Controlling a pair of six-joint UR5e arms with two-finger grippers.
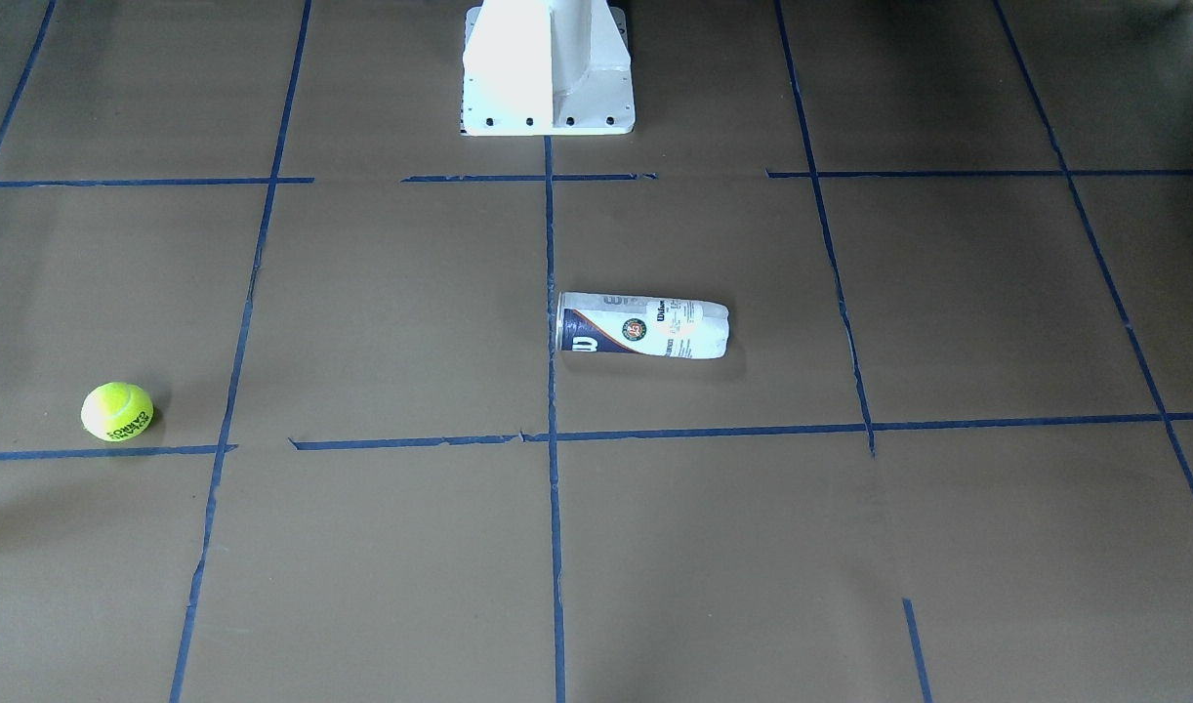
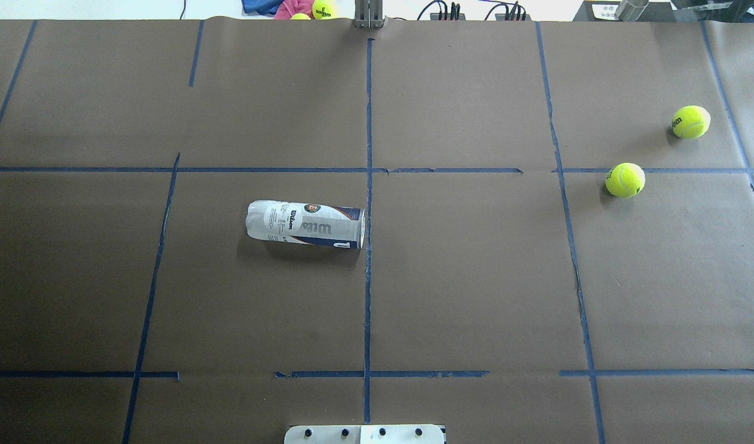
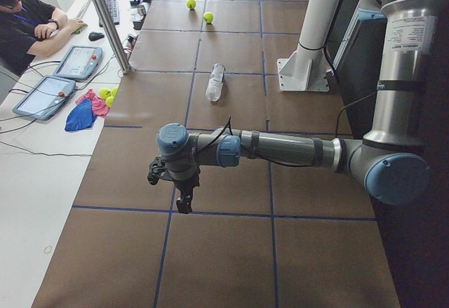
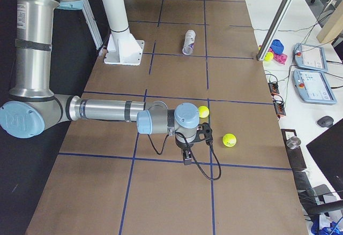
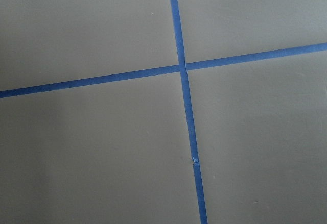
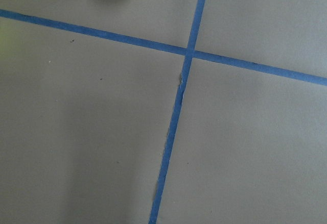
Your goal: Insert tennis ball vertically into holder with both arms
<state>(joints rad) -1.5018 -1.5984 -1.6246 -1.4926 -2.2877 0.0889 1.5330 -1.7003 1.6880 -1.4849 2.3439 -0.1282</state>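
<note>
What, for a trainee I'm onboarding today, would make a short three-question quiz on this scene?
1. True or false: the holder stands upright.
2. How many balls lie on the brown paper? A one, B two, C three.
3. Fill in: the tennis ball lies on the robot's ____ side.
Key: 1 false, it lies on its side; 2 B, the tennis ball and a second ball; 3 right.

Tennis ball: yellow-green, black lettering, resting at the far right.
Holder: clear labelled can, lying on its side, just left of centre.
</note>
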